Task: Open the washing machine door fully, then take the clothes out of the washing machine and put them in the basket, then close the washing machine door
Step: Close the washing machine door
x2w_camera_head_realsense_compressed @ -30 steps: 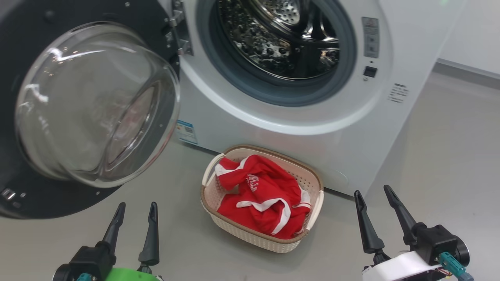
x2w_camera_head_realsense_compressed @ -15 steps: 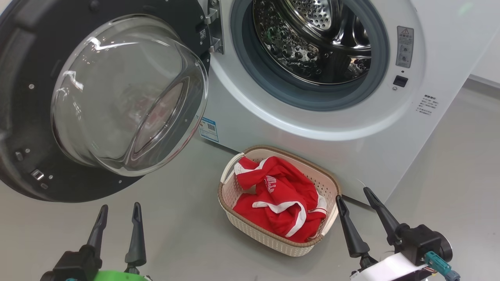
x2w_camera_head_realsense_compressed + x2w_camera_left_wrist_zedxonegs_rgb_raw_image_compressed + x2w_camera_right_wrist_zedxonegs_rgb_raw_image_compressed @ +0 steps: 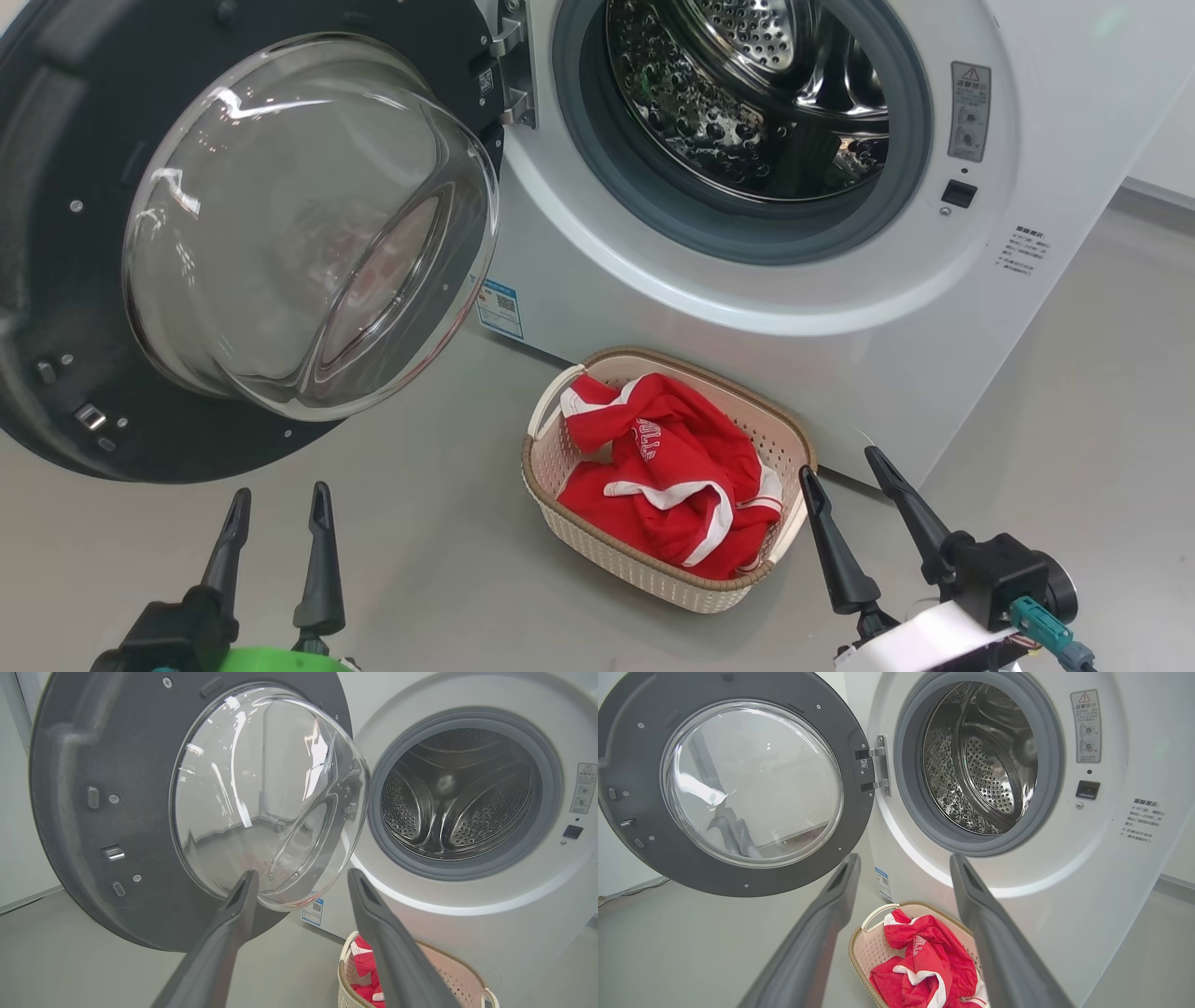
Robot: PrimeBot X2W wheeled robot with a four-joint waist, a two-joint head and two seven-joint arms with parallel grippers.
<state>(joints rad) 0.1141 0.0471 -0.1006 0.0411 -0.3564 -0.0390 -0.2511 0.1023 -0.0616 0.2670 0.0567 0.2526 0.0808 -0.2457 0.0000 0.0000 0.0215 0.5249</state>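
The white washing machine point(image 3: 653, 308) stands ahead with its steel drum point(image 3: 747, 103) showing no fabric. Its black-rimmed door point(image 3: 56, 280) with the glass bowl hangs swung wide to the left; the same door point(image 3: 859, 826) and drum point(image 3: 980, 760) show in the right wrist view, and the door point(image 3: 70, 812) in the left wrist view. Red clothes point(image 3: 667, 481) with white trim lie in the cream basket point(image 3: 560, 467) on the floor before the machine. My left gripper point(image 3: 277, 495) is open, low at the left, below the door. My right gripper point(image 3: 842, 462) is open beside the basket's right end.
Grey floor point(image 3: 420, 560) spreads around the basket and to the right of the machine. A blue sticker point(image 3: 499, 308) sits low on the machine's front. A white wall with a grey skirting point(image 3: 1158, 191) runs behind at the right.
The head camera shifted over the last second, so the whole scene slid right and turned a little in view. In the last half second hardly anything moved. Both grippers stay open.
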